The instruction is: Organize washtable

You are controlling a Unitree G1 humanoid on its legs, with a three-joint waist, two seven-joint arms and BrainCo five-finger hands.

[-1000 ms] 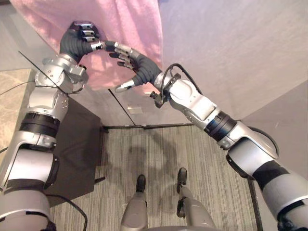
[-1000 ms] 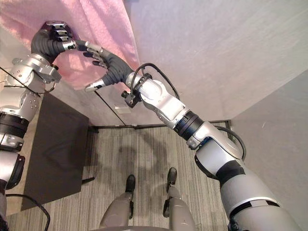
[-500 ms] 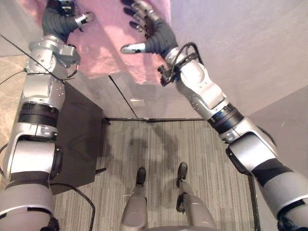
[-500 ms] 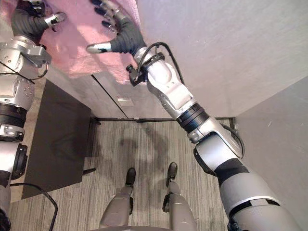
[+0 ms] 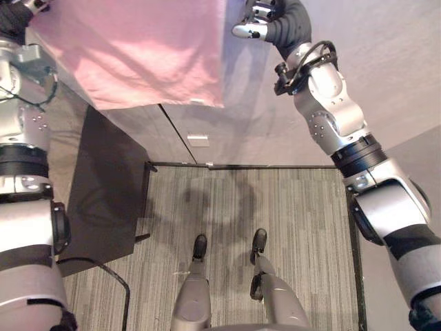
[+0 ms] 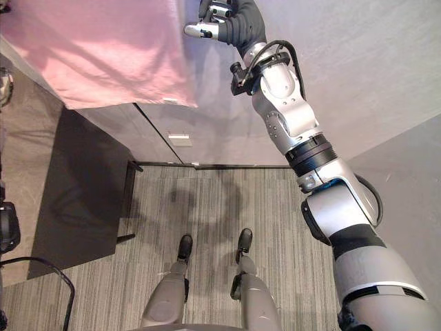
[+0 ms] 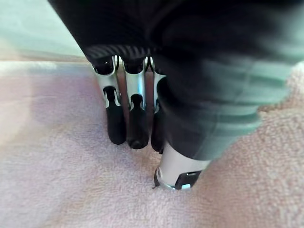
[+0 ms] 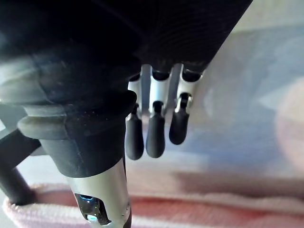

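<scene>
The robot is spreading out the pink towel, which is hanging flat and high in front of the wall. The left hand is lying on the cloth near the towel's upper left part; it is not gripping the cloth. The right hand is hovering just beside the towel's right edge, loosely bent and holding nothing. Next, I think, it must move both hands away from the towel. One second ago both hands were close together on the middle of the cloth; now they are wide apart.
</scene>
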